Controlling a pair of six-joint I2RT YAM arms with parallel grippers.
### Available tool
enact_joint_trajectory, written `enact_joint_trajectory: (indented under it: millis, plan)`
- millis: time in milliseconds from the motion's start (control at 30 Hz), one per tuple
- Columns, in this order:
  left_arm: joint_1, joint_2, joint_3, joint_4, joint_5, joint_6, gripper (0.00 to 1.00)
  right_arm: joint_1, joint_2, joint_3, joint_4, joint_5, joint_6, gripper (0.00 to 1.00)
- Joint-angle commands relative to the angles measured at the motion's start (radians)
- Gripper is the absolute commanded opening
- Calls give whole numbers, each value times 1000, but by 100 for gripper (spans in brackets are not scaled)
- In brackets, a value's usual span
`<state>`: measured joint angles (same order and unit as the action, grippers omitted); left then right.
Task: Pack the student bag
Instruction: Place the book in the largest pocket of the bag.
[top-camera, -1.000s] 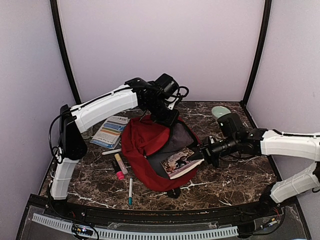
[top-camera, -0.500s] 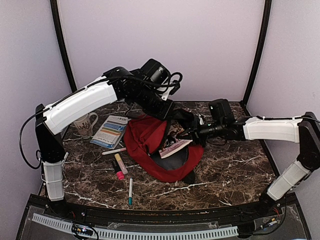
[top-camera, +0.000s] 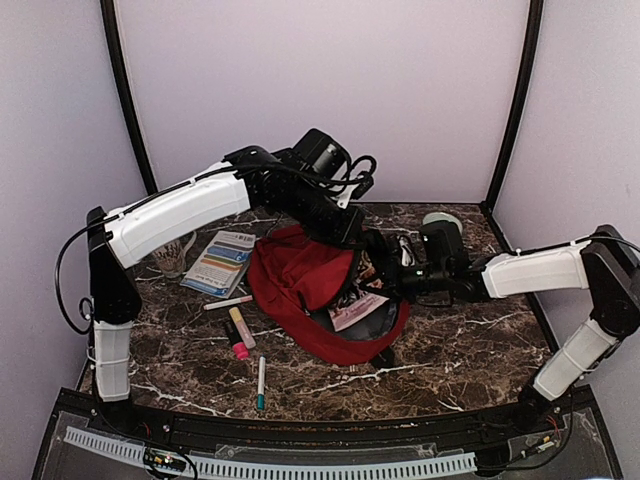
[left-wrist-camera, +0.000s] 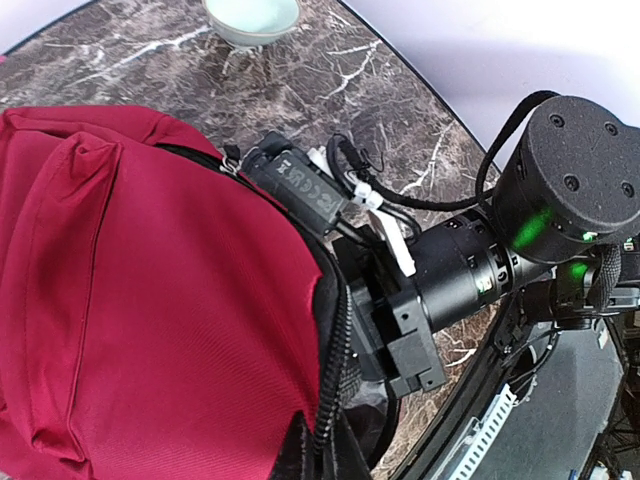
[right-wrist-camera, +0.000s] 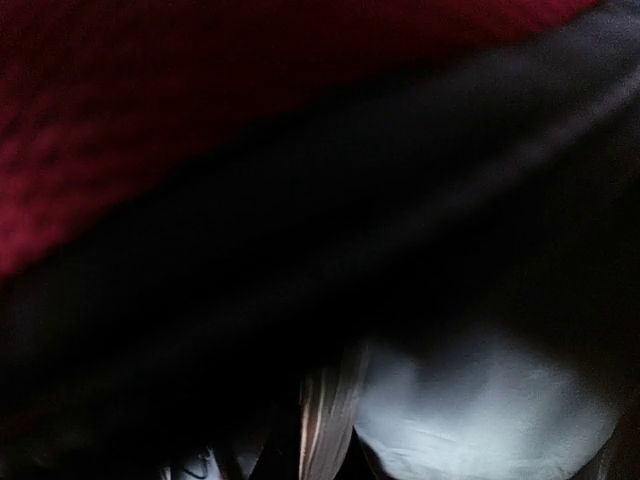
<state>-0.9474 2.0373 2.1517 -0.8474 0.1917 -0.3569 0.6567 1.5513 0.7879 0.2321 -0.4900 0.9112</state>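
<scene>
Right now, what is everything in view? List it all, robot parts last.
bag: one, red, centre of table, mouth open
book: one, picture cover, in the bag's mouth
leaflet: one, blue and white, left of the bag
mug: one, pale, far left, partly behind the left arm
white pen: one, white, left of the bag
yellow marker: one, yellow, front left of the bag
pink marker: one, pink, beside the yellow marker
teal pen: one, white with teal tip, near front edge
bowl: one, pale green, back right
table: one, dark marble
left end effector: one, black, shut on the bag's upper rim
right end effector: one, black, shut on the book inside the bag's mouth
</scene>
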Motion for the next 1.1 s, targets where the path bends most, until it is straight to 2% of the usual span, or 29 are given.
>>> enact_joint_trajectory:
  millis: [0,100,233,367,400,500,533,633,800,933,1067]
  plan:
    - [-5,14,-2,85,85,-19,0,2,-46,-34,27,45,-101,0]
    - [-4,47,24,108,113,-23,0,-4,-91,-85,49,73,-104,0]
    - [-5,74,47,127,138,-30,0,-8,-134,-155,192,123,-82,0]
    - [-4,79,52,128,131,-26,0,-7,-94,-102,228,99,-85,0]
    - [-5,80,52,126,129,-25,0,-6,-71,-65,200,71,-89,6]
    - [-5,80,55,114,114,-21,0,-4,-32,63,-9,-1,-144,44]
    - [-5,80,56,110,108,-19,0,0,-36,89,-91,-5,-176,53]
    - [-4,79,56,97,88,-10,0,-3,-129,97,-279,16,-250,69]
    - [-4,80,46,96,72,8,0,-35,-342,45,-498,77,-287,77]
    - [-2,81,33,96,58,18,0,-51,-478,72,-684,146,-326,77]
    - [-2,81,10,94,46,24,0,-55,-565,106,-786,196,-341,76]
